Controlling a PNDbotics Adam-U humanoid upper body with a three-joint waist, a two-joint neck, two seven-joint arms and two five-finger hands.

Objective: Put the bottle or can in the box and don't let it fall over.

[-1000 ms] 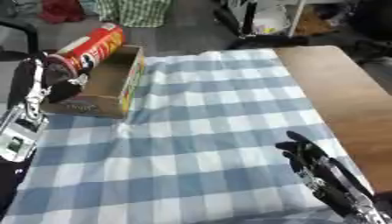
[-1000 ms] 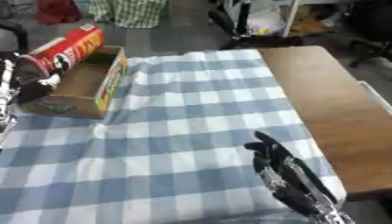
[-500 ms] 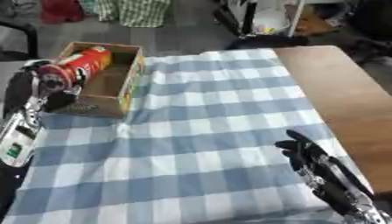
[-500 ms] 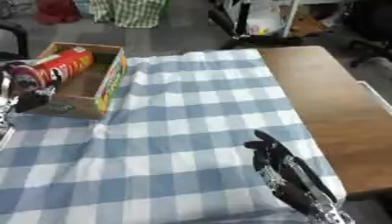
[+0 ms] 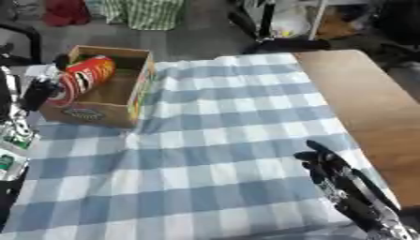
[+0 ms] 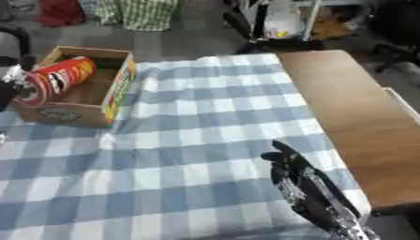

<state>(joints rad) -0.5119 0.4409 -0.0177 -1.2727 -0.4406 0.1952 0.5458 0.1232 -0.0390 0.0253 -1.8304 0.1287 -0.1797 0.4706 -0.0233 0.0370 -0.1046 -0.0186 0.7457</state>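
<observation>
- Left hand [image 5: 37,91] is curled round the red can's [image 5: 79,80] near end, so the can is held tilted, its far end inside the cardboard box [image 5: 131,91].
- Right hand [image 6: 299,180], fingers relaxed and spread, is kept idle above the checked cloth [image 5: 229,140].

Red can [image 5: 79,79] lowered from above the box [image 5: 131,101] into it, now leaning tilted inside; left hand [image 5: 37,93] now beside box.
</observation>
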